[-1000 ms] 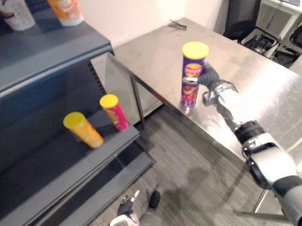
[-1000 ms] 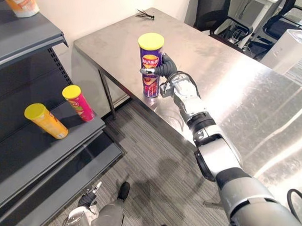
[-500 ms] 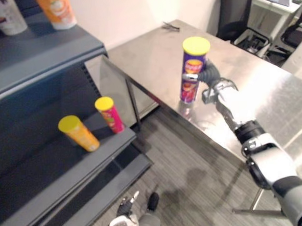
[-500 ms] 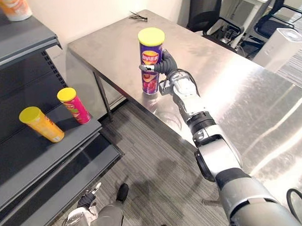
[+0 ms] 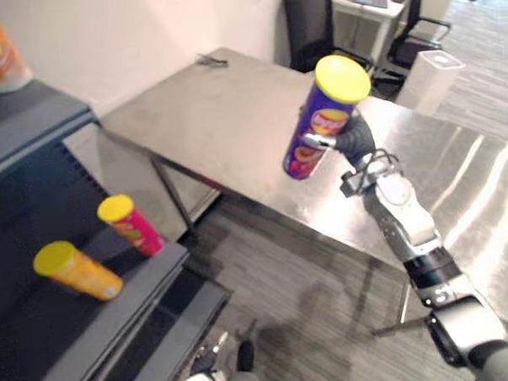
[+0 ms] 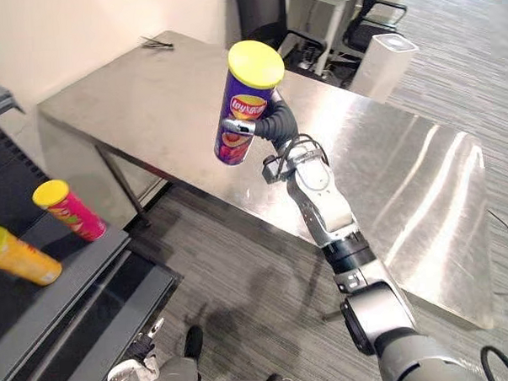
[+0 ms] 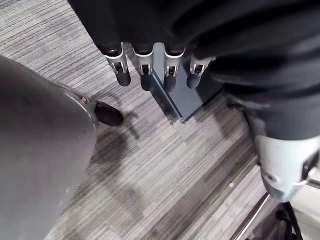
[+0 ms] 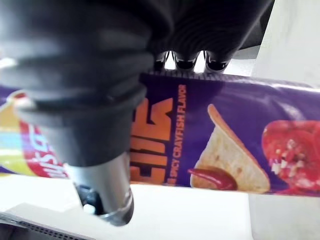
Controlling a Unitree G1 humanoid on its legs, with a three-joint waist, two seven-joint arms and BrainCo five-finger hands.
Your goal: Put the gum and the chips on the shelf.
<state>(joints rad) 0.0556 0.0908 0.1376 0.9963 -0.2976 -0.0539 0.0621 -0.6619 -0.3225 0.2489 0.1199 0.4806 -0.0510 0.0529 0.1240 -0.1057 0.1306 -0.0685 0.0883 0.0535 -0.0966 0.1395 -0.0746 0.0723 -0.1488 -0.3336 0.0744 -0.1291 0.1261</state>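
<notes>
Right robot hand (image 5: pixel 354 139) curled round purple chips can (image 5: pixel 323 120), can tilted, held in air over counter (image 5: pixel 225 116), left robot hand (image 7: pixel 143 69) low over floor (image 7: pixel 150 165), fingers straight, red can (image 5: pixel 131 225) and orange can (image 5: pixel 76 270) on shelf (image 5: pixel 100 332) beside counter, floor between.

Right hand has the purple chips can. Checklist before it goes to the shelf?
1. Grasp: right hand has its fingers curled round the purple chips can: ok.
2. Can off the steel table: held in the air, tilted, not touching it: ok.
3. Lid: yellow lid seated on the can: ok.
4. Room on the shelf: bare board shows in front of the pink can and the orange can: ok, probably enough.
5. Left hand: fingers straight, holding nothing, over the floor: ok.
</notes>
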